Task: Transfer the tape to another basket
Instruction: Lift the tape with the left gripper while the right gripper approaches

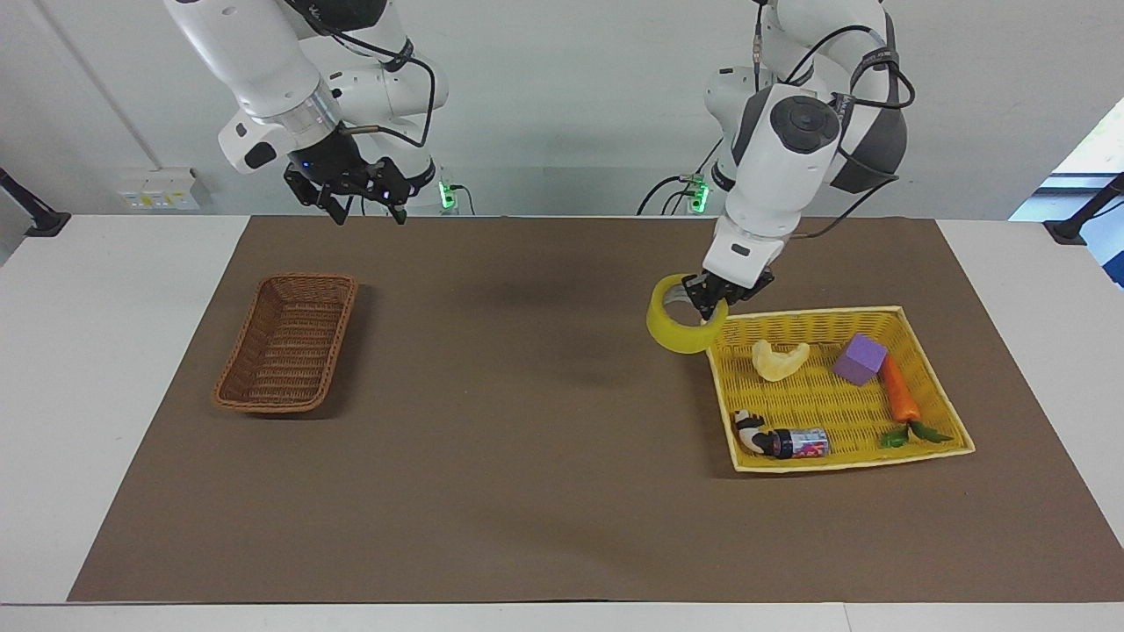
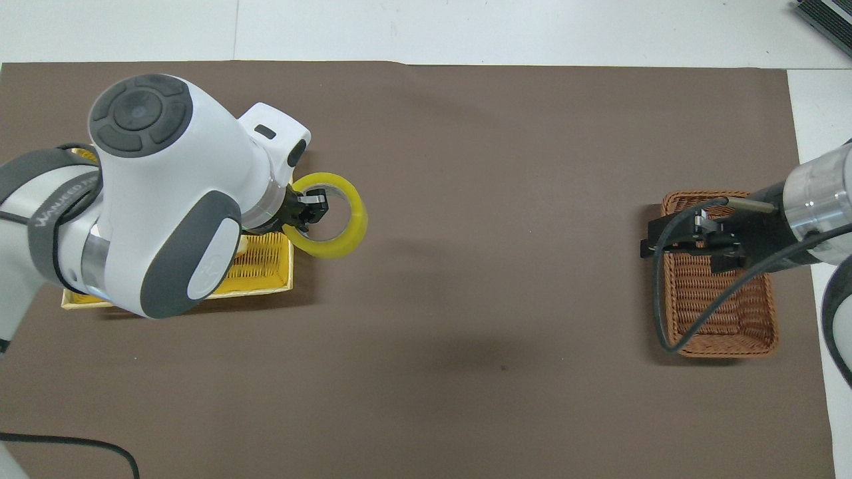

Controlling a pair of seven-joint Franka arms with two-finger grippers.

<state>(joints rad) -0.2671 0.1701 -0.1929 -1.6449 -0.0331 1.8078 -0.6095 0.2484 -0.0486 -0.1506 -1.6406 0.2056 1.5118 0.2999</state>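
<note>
Tape, one roll, hangs clamped in left gripper; right gripper spread wide, empty.

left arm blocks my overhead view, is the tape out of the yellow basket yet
Observer: Yes. The left gripper holds the tape lifted just past the yellow basket's edge.
Operator: what else is in that basket
Observer: A purple block, a carrot, a pale curved piece and a small can.
Operator: right gripper looks inside the brown basket
Observer: No, the right gripper hangs high above the table, fingers open. The brown basket holds nothing.
</note>
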